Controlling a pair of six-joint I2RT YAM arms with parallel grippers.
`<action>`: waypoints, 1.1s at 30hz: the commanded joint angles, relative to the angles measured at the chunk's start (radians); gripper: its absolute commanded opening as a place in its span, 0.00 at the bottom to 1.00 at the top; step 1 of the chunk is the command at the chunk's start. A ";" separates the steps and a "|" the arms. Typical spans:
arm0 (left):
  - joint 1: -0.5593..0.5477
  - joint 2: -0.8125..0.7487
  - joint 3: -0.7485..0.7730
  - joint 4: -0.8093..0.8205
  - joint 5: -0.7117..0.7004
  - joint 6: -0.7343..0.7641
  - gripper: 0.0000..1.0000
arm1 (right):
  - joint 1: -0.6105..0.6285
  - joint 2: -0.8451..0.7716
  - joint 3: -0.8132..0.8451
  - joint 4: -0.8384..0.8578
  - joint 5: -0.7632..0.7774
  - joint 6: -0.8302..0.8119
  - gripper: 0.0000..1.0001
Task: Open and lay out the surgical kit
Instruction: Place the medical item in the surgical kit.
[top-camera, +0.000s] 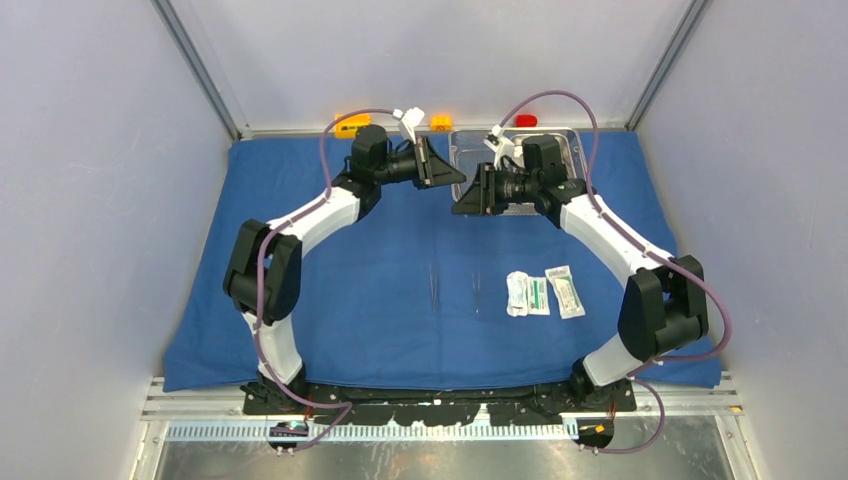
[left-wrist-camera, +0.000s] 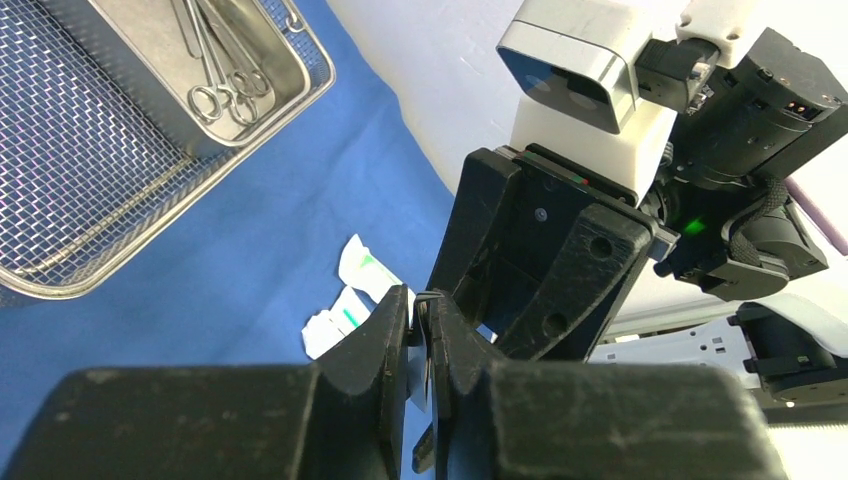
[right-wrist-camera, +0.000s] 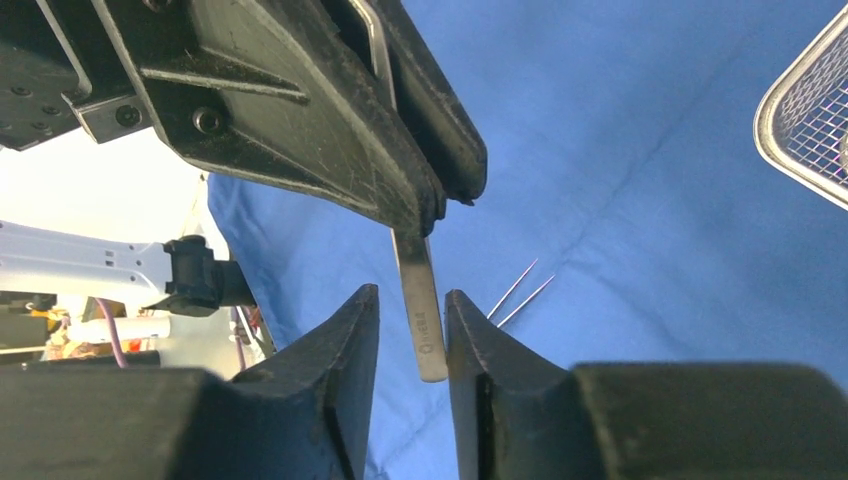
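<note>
The blue cloth wrap (top-camera: 330, 280) lies spread flat over the table. At its back edge the steel mesh tray (left-wrist-camera: 80, 170) holds the smaller pan (left-wrist-camera: 150, 40), and scissors (left-wrist-camera: 225, 90) lie in the pan. My left gripper (right-wrist-camera: 440, 200) hangs in mid-air, shut on a flat steel forceps (right-wrist-camera: 420, 300). The forceps' free end reaches between the fingers of my right gripper (right-wrist-camera: 412, 320). Those fingers stand apart, a gap still showing on the left side of the blade. Both grippers (top-camera: 455, 180) meet in front of the tray. White-green packets (top-camera: 540, 293) lie in a row on the cloth.
Two thin steel instruments (top-camera: 434, 285) (top-camera: 476, 290) lie side by side on the cloth's middle, left of the packets. Orange (top-camera: 352, 124), yellow (top-camera: 441, 123) and red (top-camera: 525, 120) blocks sit beyond the cloth's back edge. Grey walls close in on both sides.
</note>
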 joint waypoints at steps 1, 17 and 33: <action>0.004 -0.039 -0.001 0.075 0.028 -0.017 0.00 | -0.007 -0.022 0.006 0.051 -0.031 0.013 0.32; 0.005 -0.050 0.030 -0.069 -0.056 0.031 0.19 | -0.013 -0.018 0.012 0.034 0.030 0.025 0.00; -0.041 -0.050 0.194 -0.461 -0.274 0.113 0.56 | 0.016 -0.015 0.030 -0.044 0.239 -0.001 0.01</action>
